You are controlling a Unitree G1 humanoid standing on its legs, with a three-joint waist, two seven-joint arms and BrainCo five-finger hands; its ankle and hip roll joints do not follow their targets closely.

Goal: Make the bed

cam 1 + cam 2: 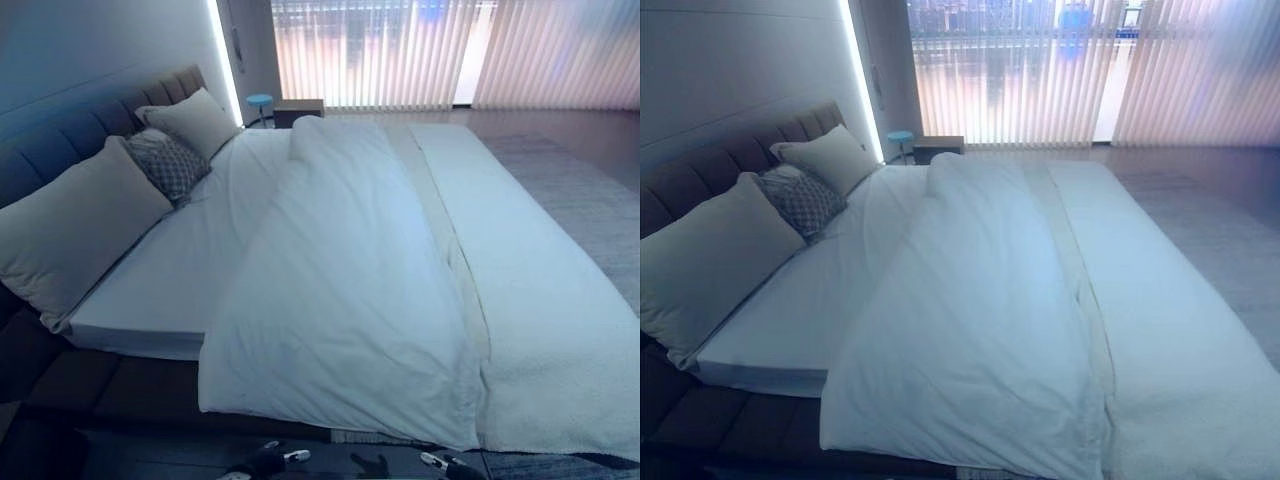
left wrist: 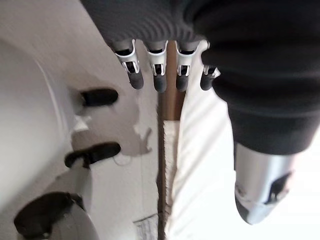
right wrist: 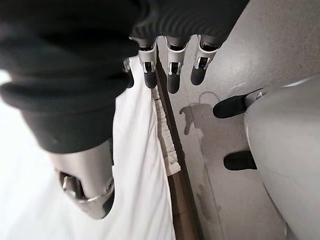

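The bed (image 1: 140,395) fills both eye views, with a dark padded headboard (image 1: 60,135) on the robot's left. A white duvet (image 1: 340,290) lies heaped across the middle, folded back on itself so the bare sheet (image 1: 190,260) shows between it and the pillows. Its near corner hangs over the bed's edge. A pale textured blanket (image 1: 540,300) covers the foot end on the right.

Risk, as a judgement: the duvet is thick, soft and limp. A pull on one corner alone is likely to drag the heap askew instead of spreading it. A grasp that gathers more than one layer could carry the blanket along with the duvet. The overhanging corner may slide further to the floor if tugged outward.

Two large plain pillows (image 1: 75,225) lean on the headboard, smooth and plump. A smaller patterned cushion (image 1: 168,165) sits between them, touching both.

The left hand (image 2: 157,75) hangs over the bed's edge, fingers relaxed and straight, holding nothing. The right hand (image 3: 172,72) hangs likewise, fingers loose and empty, just beside the draped white cloth.
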